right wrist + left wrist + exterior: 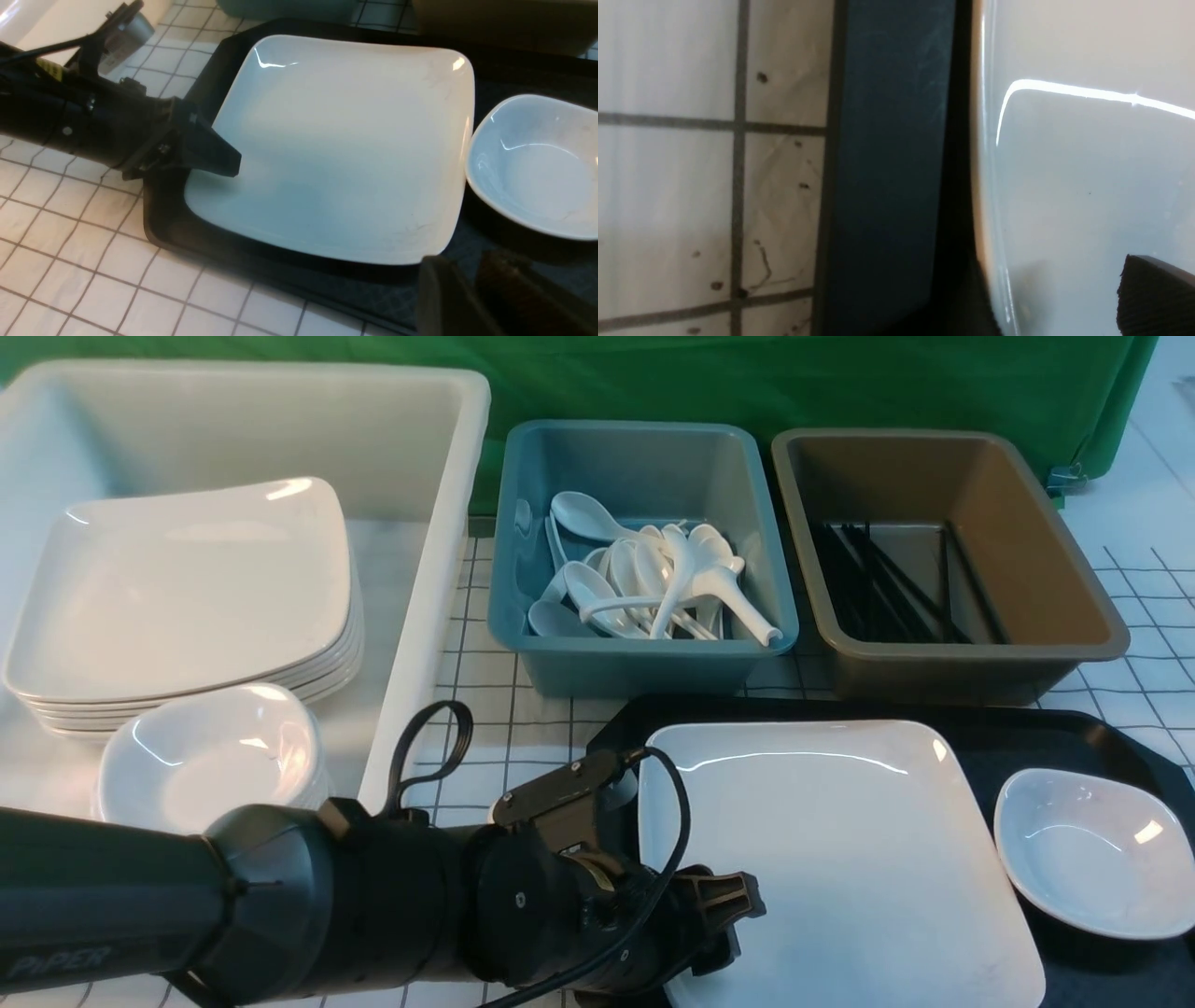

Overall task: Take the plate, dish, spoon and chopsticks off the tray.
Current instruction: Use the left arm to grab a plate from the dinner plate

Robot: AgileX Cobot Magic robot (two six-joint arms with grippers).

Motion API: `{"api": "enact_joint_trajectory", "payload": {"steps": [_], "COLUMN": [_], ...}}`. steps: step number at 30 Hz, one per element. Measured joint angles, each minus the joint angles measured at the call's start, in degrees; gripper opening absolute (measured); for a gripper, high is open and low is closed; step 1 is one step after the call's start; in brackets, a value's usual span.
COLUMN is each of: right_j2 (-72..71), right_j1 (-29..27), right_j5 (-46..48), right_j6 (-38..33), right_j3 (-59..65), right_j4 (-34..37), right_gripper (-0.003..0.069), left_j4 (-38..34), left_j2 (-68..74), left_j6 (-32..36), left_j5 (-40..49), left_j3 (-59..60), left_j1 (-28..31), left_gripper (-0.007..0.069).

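The large white square plate [840, 859] lies on the black tray [1027, 737], with the small white dish [1092, 849] to its right. My left gripper [738, 919] is open and straddles the plate's left rim. One ribbed finger [1157, 294] is over the plate's top and the other sits low beside the rim. My right gripper [472, 280] hovers over the tray's near edge, by the plate's near right corner. Its jaws stand a little apart and hold nothing. I see no spoon or chopsticks on the tray.
A deep white tub [420, 569] at the left holds stacked plates and dishes. A teal tub [644, 653] behind the tray holds several spoons. A brown tub [971, 663] holds black chopsticks. The tablecloth [504, 737] is checked.
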Motion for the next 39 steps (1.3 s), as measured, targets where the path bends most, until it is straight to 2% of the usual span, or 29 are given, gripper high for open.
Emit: {"api": "enact_joint_trajectory", "payload": {"steps": [13, 18, 22, 33, 39], "right_j2": [0.0, 0.0, 0.0, 0.0, 0.0], "right_j1": [0.0, 0.0, 0.0, 0.0, 0.0], "right_j5": [0.0, 0.0, 0.0, 0.0, 0.0], "right_j6": [0.4, 0.4, 0.4, 0.6, 0.6], "right_j3": [0.0, 0.0, 0.0, 0.0, 0.0], "right_j4": [0.0, 0.0, 0.0, 0.0, 0.0], "right_gripper": [0.0178, 0.0178, 0.0178, 0.0193, 0.0196], "left_j4": [-0.5, 4.5, 6.3, 4.5, 4.5], "left_j2": [0.0, 0.1, 0.1, 0.6, 0.6], "left_j6": [0.1, 0.7, 0.8, -0.8, -3.5], "left_j5": [0.0, 0.0, -0.1, -3.8, -8.4], "left_j3": [0.4, 0.4, 0.4, 0.4, 0.4], "left_j1": [0.0, 0.0, 0.0, -0.2, -0.1], "left_gripper": [0.0265, 0.0251, 0.0279, 0.0439, 0.0446]}}
